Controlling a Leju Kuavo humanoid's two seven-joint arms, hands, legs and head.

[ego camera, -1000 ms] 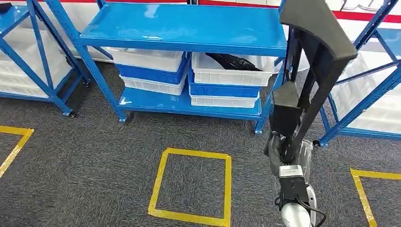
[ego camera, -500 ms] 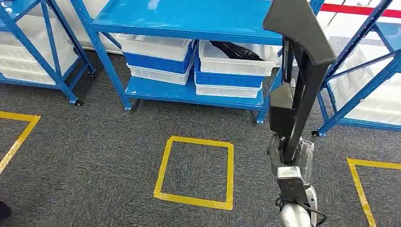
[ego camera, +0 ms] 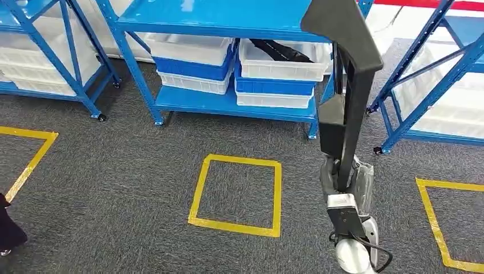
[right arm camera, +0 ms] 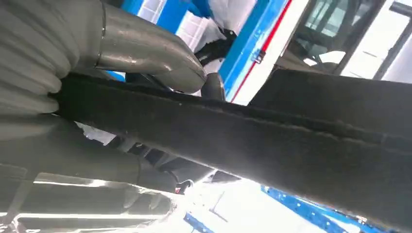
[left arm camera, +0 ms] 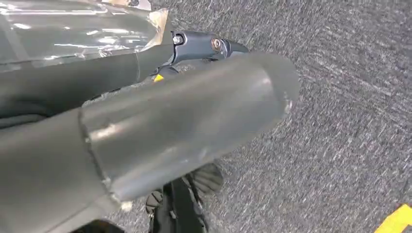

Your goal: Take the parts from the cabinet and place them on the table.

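Black and long, the part [ego camera: 349,97] is already clamped upright in the right hand [ego camera: 341,182], rising above it with the blue cabinet [ego camera: 228,23] beyond, so carrying it to the desk and setting it down remain.

The long black part [ego camera: 348,85] held upright in the right hand [ego camera: 341,181] rises in front of the blue cabinet [ego camera: 228,23], its top crossing the shelf edge and blocking the right end of the lower bay. White and blue bins [ego camera: 234,65] pack that bay. Open grey carpet [ego camera: 114,171] with a yellow taped square [ego camera: 237,194] lies before it.
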